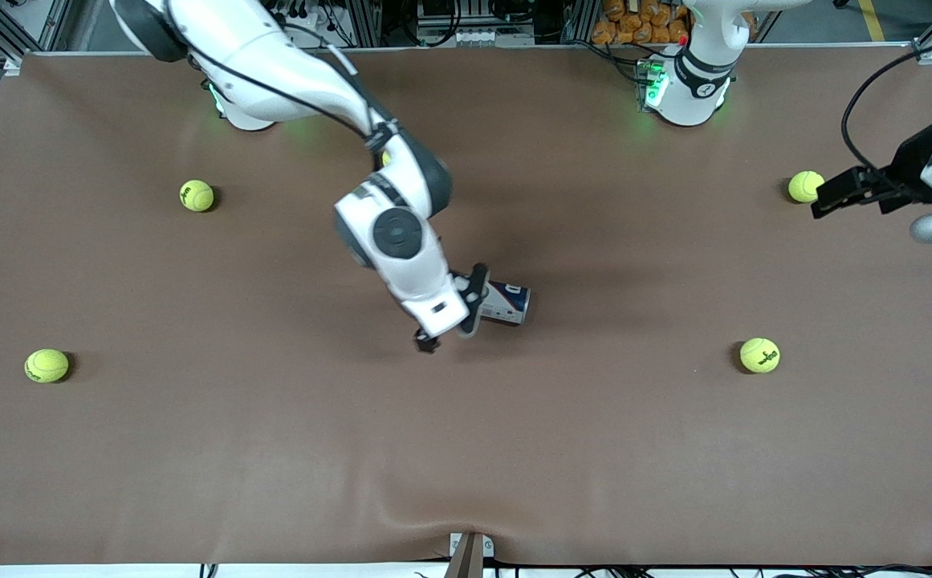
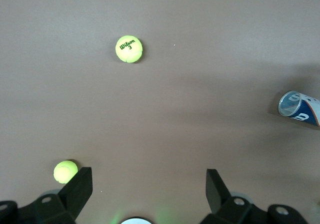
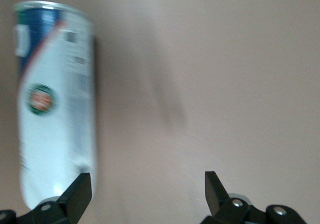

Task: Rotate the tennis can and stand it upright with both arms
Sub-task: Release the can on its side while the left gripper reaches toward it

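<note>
The tennis can [image 1: 507,303] lies on its side in the middle of the brown table, its dark blue end with the clear rim toward the left arm's end. My right gripper [image 1: 452,321] is low at the can's white end and open. In the right wrist view the can [image 3: 55,104] lies beside one finger [image 3: 79,186], outside the gap, and the right gripper [image 3: 146,184] holds nothing. My left gripper [image 1: 827,197] is open and empty, up over the left arm's end of the table. The left wrist view [image 2: 147,181] shows the can [image 2: 299,108] far off.
Several yellow tennis balls lie on the table: one [image 1: 197,195] and one [image 1: 46,365] toward the right arm's end, one [image 1: 759,355] and one [image 1: 804,186] toward the left arm's end, the last beside the left gripper. Two balls [image 2: 129,49] [image 2: 65,171] show in the left wrist view.
</note>
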